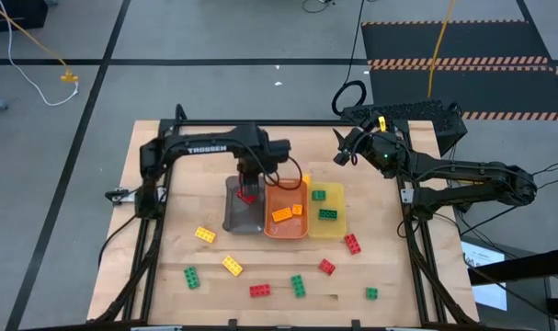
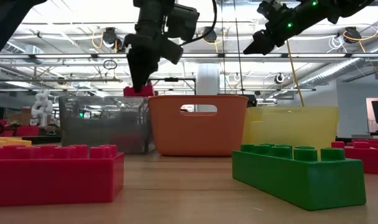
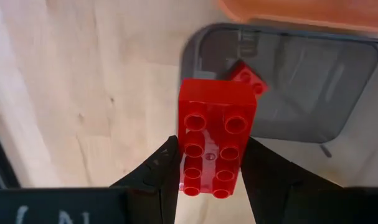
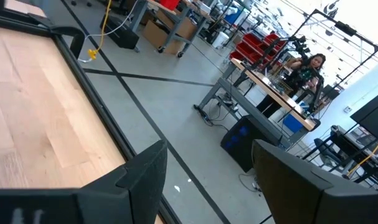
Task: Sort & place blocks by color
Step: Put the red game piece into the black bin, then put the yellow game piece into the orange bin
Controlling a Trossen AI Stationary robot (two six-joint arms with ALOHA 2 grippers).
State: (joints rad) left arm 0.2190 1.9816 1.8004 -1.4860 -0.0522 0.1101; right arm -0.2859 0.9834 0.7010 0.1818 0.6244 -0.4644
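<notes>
While the left gripper hangs above the grey tray, its fingers are clamped on the sides of a red block, studs facing the wrist camera. In the low view that block sits just above the tray's rim. Another red block already lies inside the grey tray.

The right gripper is held high near the back of the table, well apart from the trays, its fingers spread wide with nothing between them.

Beside the grey tray stand the orange tray, holding two orange blocks, and the yellow tray, holding two green blocks.

Loose on the table in front of the trays lie yellow blocks, red blocks and green blocks.
</notes>
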